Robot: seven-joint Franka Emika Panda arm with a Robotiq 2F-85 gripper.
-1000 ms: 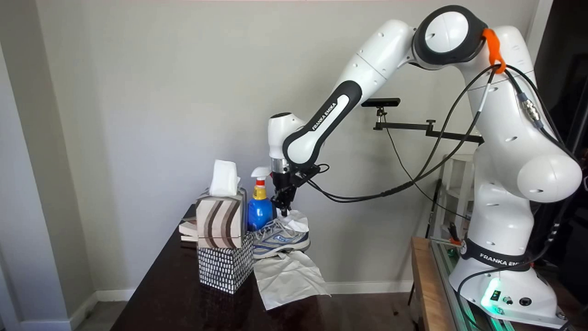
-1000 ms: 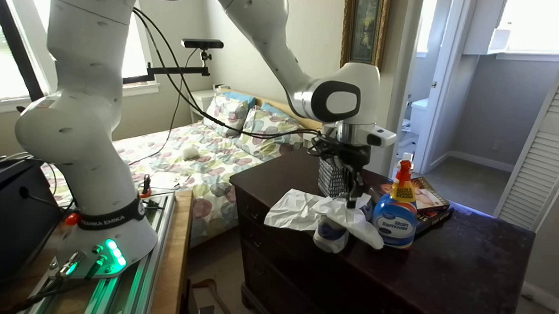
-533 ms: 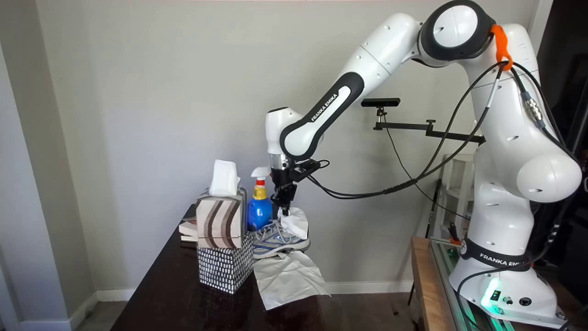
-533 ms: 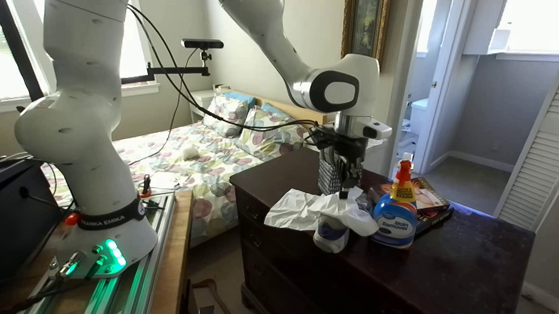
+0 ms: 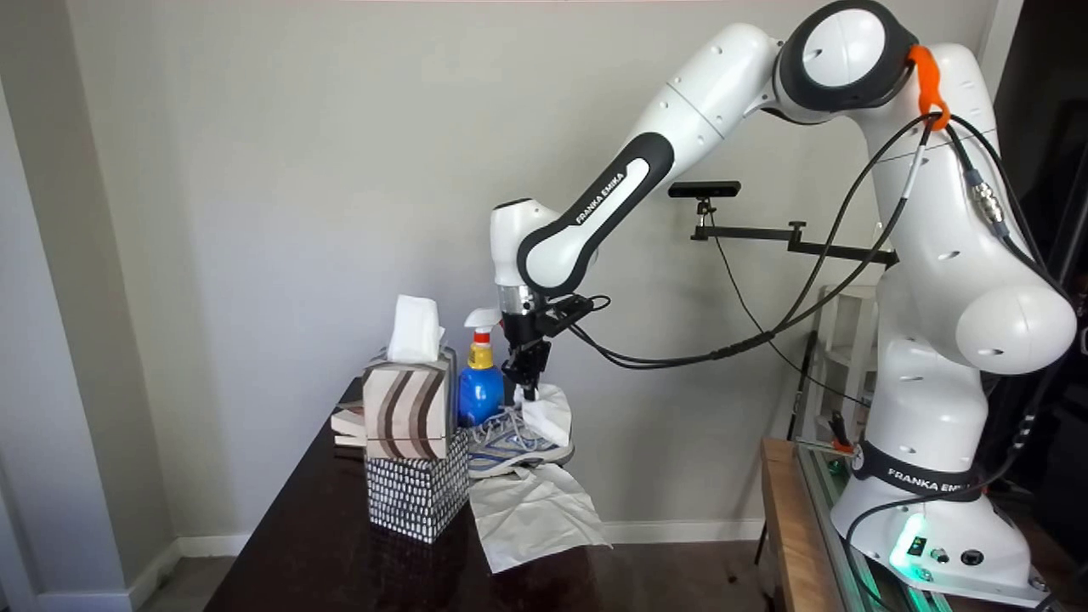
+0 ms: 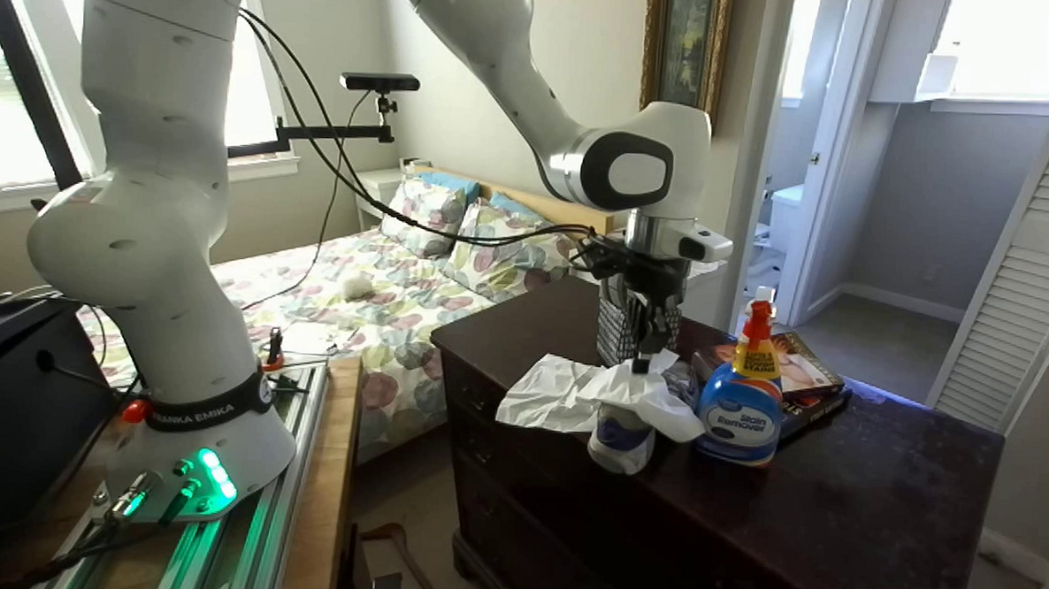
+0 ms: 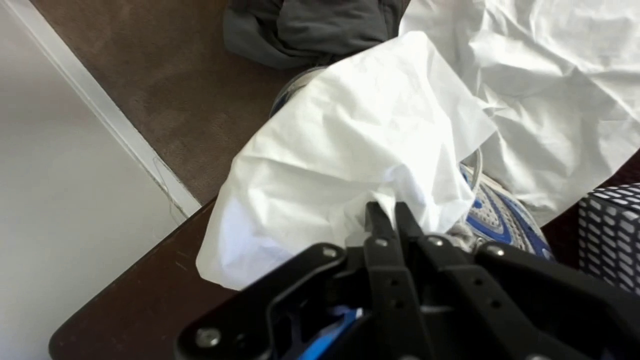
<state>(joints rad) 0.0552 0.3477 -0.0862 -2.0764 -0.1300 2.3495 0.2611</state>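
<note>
My gripper is shut on a pinched fold of a white paper-like sheet. The sheet is draped over the opening of a grey and blue sneaker, which also shows in the wrist view and an exterior view. The fingers point down, just above the sneaker. A larger crumpled white sheet lies flat beside and partly under the sneaker. A blue spray bottle labelled Stain Remover stands upright close to the sneaker. The inside of the sneaker is hidden by the sheet.
A black-and-white patterned box with a striped tissue box above it stands beside the sneaker. Books lie behind the bottle. All stand on a dark dresser, near its edge. Dark grey cloth shows beyond the edge.
My gripper has risen slightly and shifted a little towards the flat sheet. The pinched sheet has moved with it, its hanging corner drawing away from the bottle. Hardly anything moved in the last half second.
</note>
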